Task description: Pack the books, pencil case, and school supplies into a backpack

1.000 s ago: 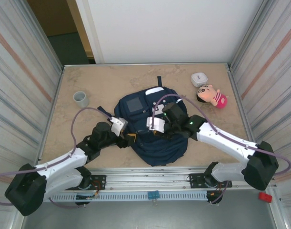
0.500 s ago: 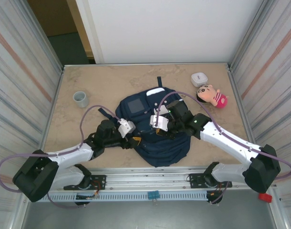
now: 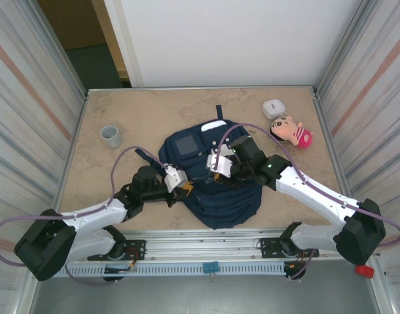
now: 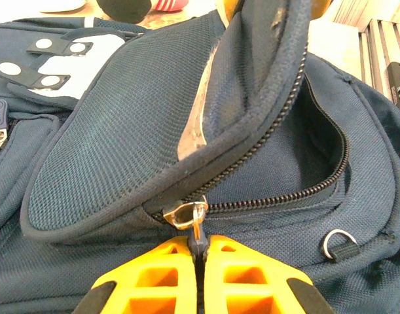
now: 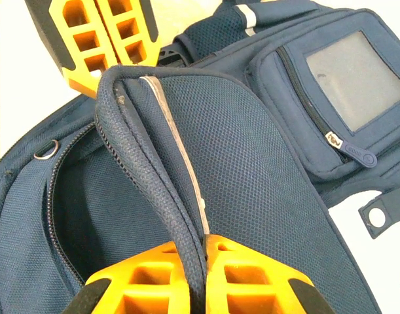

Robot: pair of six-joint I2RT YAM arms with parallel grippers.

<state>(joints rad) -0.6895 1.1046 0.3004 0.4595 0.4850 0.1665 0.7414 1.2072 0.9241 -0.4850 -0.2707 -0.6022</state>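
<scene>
The navy backpack (image 3: 216, 199) lies flat in the middle of the table, its main zip partly open. My right gripper (image 3: 220, 171) is shut on the piped edge of the mesh-lined flap (image 5: 186, 216) and holds it up, so the dark inside (image 4: 298, 157) shows. My left gripper (image 3: 185, 188) sits at the backpack's left side, shut on the zipper pull (image 4: 198, 230) hanging from the silver slider (image 4: 181, 212). In the right wrist view the left gripper (image 5: 107, 49) appears at the top, fingers together. Books, pencil case and school supplies are out of view.
A grey cup (image 3: 110, 135) stands at the left of the table. A small white rounded case (image 3: 273, 108) and a pink-clothed doll (image 3: 292, 131) lie at the back right. Striped side walls close in the table. A metal ring (image 4: 337, 243) hangs by the zip.
My left gripper slid right along the backpack's edge and closed on the zipper pull; it was open before. The right gripper barely moved, still holding the flap.
</scene>
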